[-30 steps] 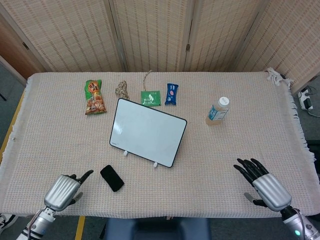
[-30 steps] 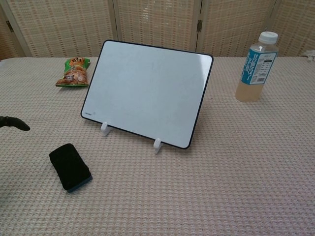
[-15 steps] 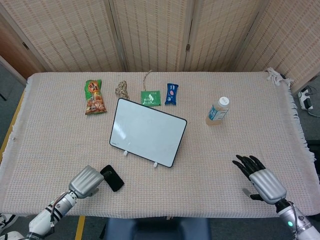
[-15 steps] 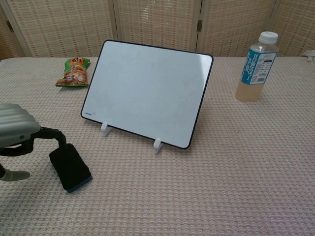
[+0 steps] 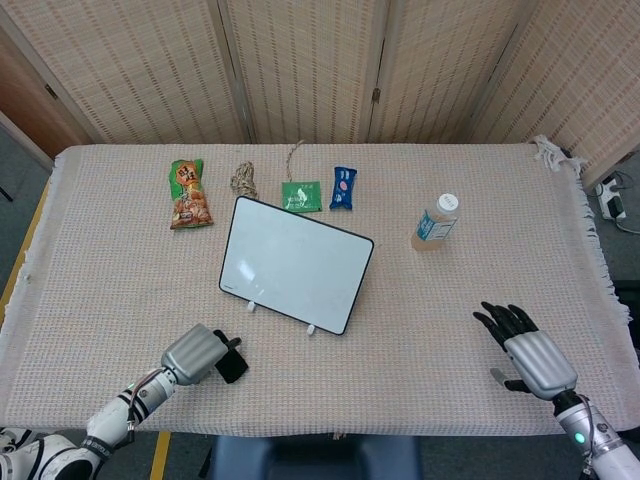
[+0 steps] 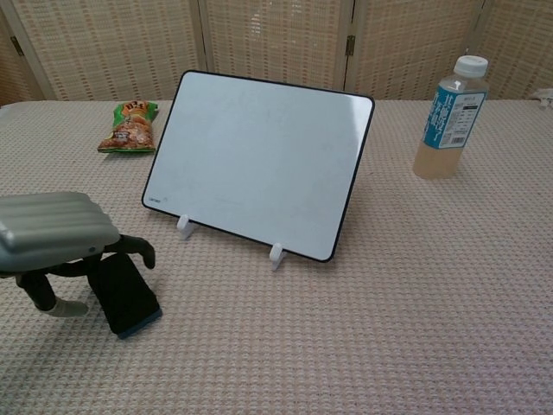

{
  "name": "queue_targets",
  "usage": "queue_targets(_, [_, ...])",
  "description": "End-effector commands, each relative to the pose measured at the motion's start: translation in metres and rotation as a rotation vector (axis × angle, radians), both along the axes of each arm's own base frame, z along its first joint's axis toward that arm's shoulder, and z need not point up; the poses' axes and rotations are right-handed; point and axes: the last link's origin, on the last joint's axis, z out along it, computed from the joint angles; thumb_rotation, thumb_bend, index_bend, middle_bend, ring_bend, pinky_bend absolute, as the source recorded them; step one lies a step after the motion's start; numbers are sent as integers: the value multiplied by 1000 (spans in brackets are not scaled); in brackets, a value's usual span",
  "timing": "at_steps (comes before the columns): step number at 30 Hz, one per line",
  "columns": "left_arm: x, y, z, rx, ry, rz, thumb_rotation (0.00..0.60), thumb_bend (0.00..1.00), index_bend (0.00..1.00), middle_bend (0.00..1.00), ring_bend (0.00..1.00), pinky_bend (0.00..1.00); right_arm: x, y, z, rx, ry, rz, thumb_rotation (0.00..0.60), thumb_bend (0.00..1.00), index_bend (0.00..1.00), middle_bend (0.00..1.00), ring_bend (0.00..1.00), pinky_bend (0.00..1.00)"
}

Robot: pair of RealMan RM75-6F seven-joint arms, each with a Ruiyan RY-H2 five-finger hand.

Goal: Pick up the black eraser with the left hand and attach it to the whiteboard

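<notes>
The left hand is hovering over the near left part of the table, its silver back facing up and its dark fingers curling down around the eraser. In the chest view one finger is reaching over the eraser's far end while another is standing on the cloth at its left side; whether the fingers are actually pressing on the eraser cannot be told, and it is lying flat on the cloth, not lifted. The left forearm is running back toward the table's near left edge.

The eraser is lying near the front edge, just beside the whiteboard's lower left corner but apart from it, with a strip of bare cloth between them. The whiteboard is standing tilted back on two small white feet, its face turned toward the robot, in the middle of the table.

The right hand is hovering at the near right corner, palm down, fingers spread and holding nothing. Wide bare cloth is lying between it and the whiteboard.

Beyond the whiteboard, along the far edge, a snack bag, a coil of twine, a green packet and a blue packet are lying in a row. A bottle is standing to the whiteboard's right, well apart from both hands.
</notes>
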Motion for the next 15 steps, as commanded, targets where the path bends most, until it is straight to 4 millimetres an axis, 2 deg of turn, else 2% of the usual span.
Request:
queue_targets(1, [0, 2, -3, -9, 12, 0, 600, 297, 268, 1000, 908, 1000, 0, 0, 1, -4, -1, -2, 600, 349, 0, 0, 0, 0])
queue_targets(9, [0, 7, -9, -8, -1, 4, 600, 297, 349, 1000, 908, 1000, -1, 1, 1, -6, 5, -11, 600, 349, 0, 0, 0, 0])
queue_targets(15, [-1, 10, -13, -4, -27, -5, 600, 300, 473, 1000, 909, 1000, -1, 2, 1, -9, 6, -9, 600, 349, 0, 0, 0, 0])
